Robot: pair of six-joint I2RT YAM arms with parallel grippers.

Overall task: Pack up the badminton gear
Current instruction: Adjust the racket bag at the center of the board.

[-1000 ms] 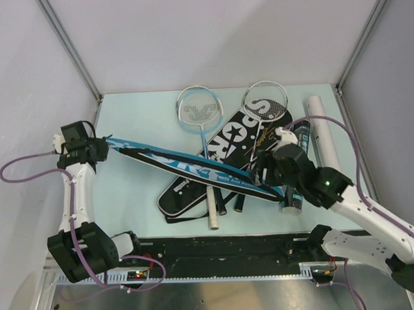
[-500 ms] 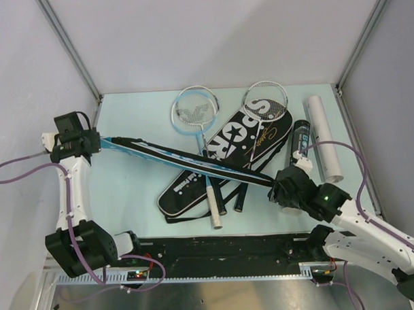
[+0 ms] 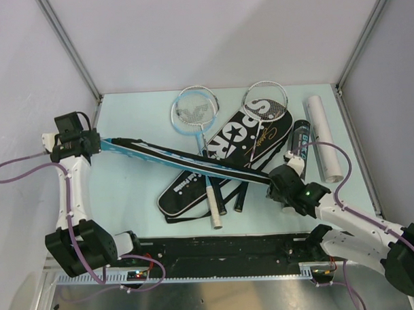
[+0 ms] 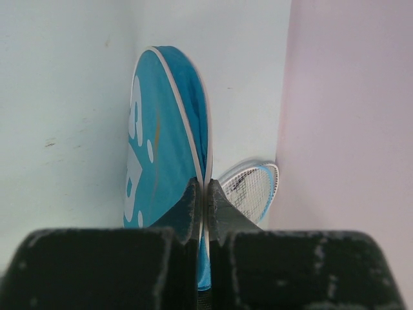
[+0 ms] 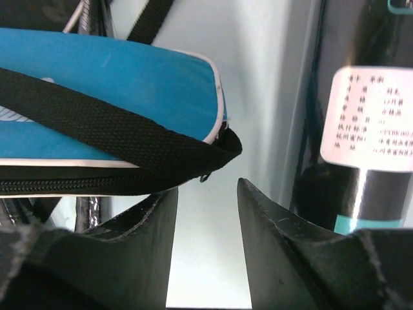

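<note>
My left gripper (image 3: 96, 142) (image 4: 205, 194) is shut on the rim of the wide end of the blue racket bag (image 3: 187, 161) (image 4: 161, 129), which hangs edge-on across the table. My right gripper (image 3: 275, 182) (image 5: 207, 194) is open and empty at the bag's narrow end (image 5: 116, 110), whose black strap lies just above my left finger. Under it lies a black "SPORT" bag (image 3: 237, 137) with rackets on it. A black shuttle tube (image 3: 299, 139) (image 5: 368, 129) and a white tube (image 3: 325, 137) lie to the right.
Racket handles (image 3: 216, 210) stick out near the table's front edge. The left wall is close behind my left gripper, and a racket head (image 4: 253, 186) shows beyond its fingers. The right wall stands just past the white tube.
My right gripper has come down to the blue bag's narrow end and begun to close. My left gripper has pulled the bag leftward, and the blue-framed racket shifted left a little.
</note>
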